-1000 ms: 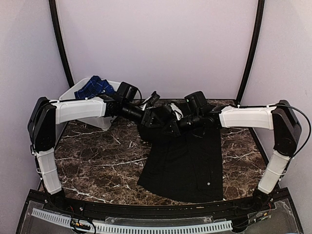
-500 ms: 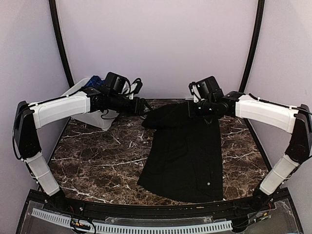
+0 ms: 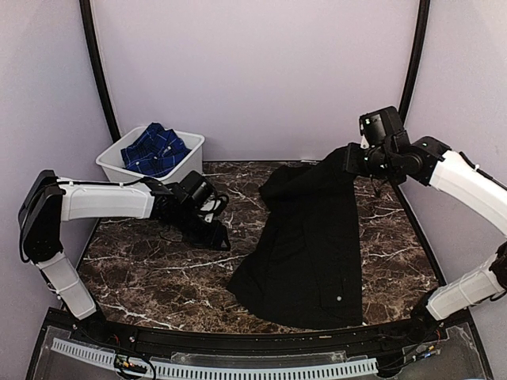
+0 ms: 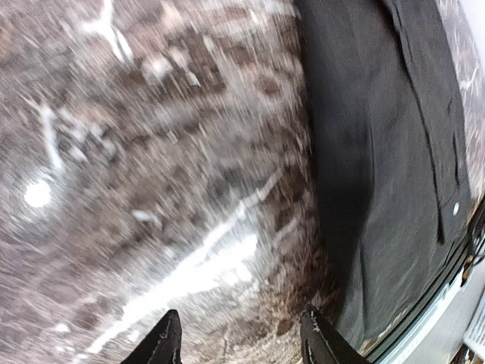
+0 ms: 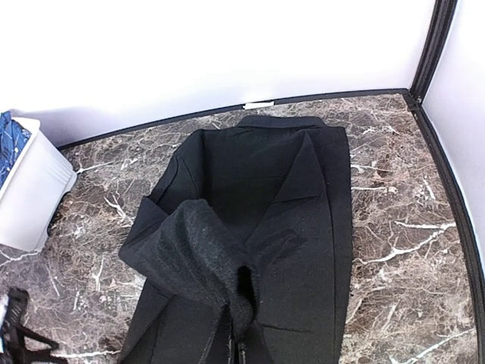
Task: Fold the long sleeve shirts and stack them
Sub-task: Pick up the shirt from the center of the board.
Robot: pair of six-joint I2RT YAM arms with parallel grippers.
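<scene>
Holding a bunched fold of the black shirt (image 3: 309, 245) above the desk (image 3: 150, 269), the right arm (image 3: 463, 174) is gripping the garment at its 1 o'clock corner. Its jaws are pinched shut on that cloth, which in the right wrist view is rising in a ridge straight up to them. The rest of the shirt is lying flat right of the desk's middle, with its long axis running from 12 o'clock at the collar to 6 o'clock at the hem.

The left arm (image 3: 103, 199) is hovering low over bare marble with its jaws spread apart and gripping nothing. Its two fingertips (image 4: 167, 343) are showing in the left wrist view with only stone between them. From those jaws the shirt's left edge is lying near, at 3 o'clock. So the left arm is looking the better placed to take that side, while the right is the nearer one for the far corner.

The blue checked shirt (image 3: 154, 148) is sitting crumpled in the white tub (image 3: 192, 154) at the desk's 10 o'clock, well apart from both jaws and not yet folded.
</scene>
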